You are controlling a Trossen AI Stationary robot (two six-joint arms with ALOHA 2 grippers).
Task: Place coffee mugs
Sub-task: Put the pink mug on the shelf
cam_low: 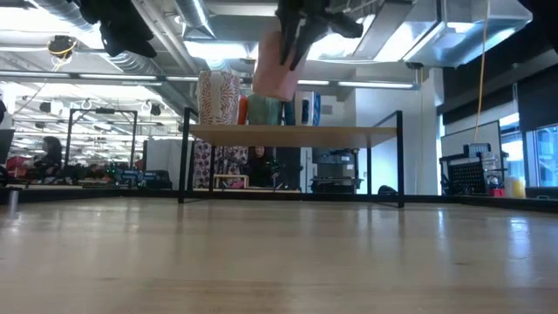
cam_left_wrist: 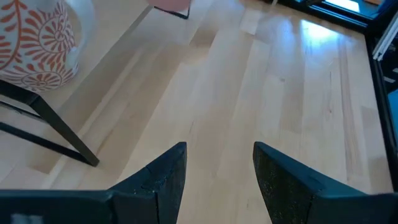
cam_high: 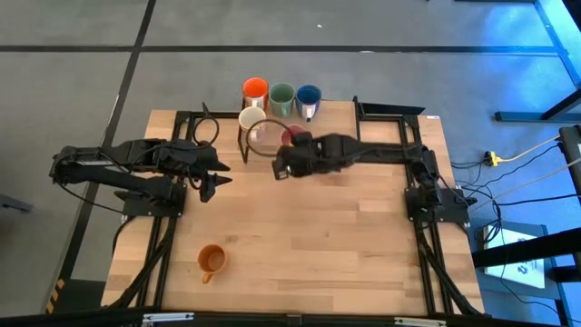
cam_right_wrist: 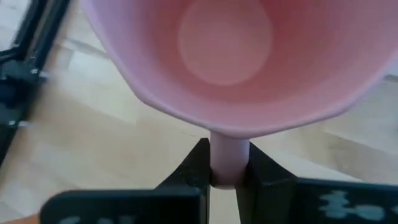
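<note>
My right gripper (cam_right_wrist: 228,169) is shut on the pink mug (cam_right_wrist: 236,56), held in the air over the table's far middle (cam_high: 291,135), in front of the row of mugs (cam_low: 276,68). Red-orange (cam_high: 254,89), green (cam_high: 281,96) and dark blue (cam_high: 309,95) mugs stand in a row at the far edge. The cream-white mug (cam_high: 251,118), patterned in orange (cam_left_wrist: 37,43), stands just in front of them on a black-legged stand. An orange mug (cam_high: 211,260) sits on the table near the front left. My left gripper (cam_left_wrist: 217,168) is open above bare wood at the left (cam_high: 211,174). My right gripper pinches the pink mug's handle (cam_right_wrist: 228,149) between its two fingers, which come slanting down from above on the table's right side. The mug is lifted clear and hangs below the fingers, slightly tilted, with its open mouth turned toward the wrist camera.
Black stand legs (cam_left_wrist: 59,130) rise from the wood near my left gripper. In the low view the far mugs rest on a raised board (cam_low: 292,133) on black legs. Arm mounts and cables line both table sides. Bare wood (cam_high: 318,236) spans the middle and near right.
</note>
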